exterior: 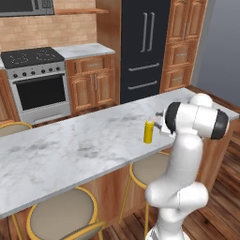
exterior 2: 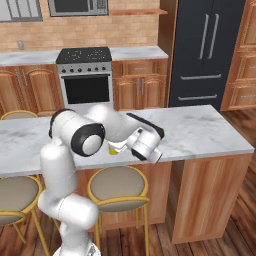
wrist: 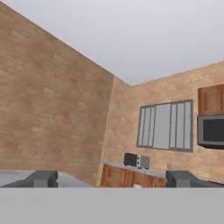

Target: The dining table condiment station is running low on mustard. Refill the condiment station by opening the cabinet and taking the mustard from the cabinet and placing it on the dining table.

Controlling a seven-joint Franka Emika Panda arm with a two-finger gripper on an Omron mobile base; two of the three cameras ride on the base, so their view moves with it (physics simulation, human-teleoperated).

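The room is a brick-walled kitchen with a wood floor (exterior 2: 210,247) and reddish-brown cabinets (exterior: 92,84). One long white marble table (exterior: 65,150) on a wooden base runs across the foreground. Behind it stand one tall black fridge (exterior: 143,47), one silver oven with a black cooktop (exterior: 35,77), and one microwave (exterior 2: 77,7) high on the wall. Two round stools (exterior 2: 117,185) with yellow frames show under the table's near edge in the right base view.

One mustard bottle (exterior: 148,131) stands upright on the table, near its front edge. The hand (wrist: 109,179) has its two dark fingertips (wrist: 41,178) spread wide, empty, just beside the bottle. From the right, the white arm (exterior 2: 82,135) covers most of the bottle.
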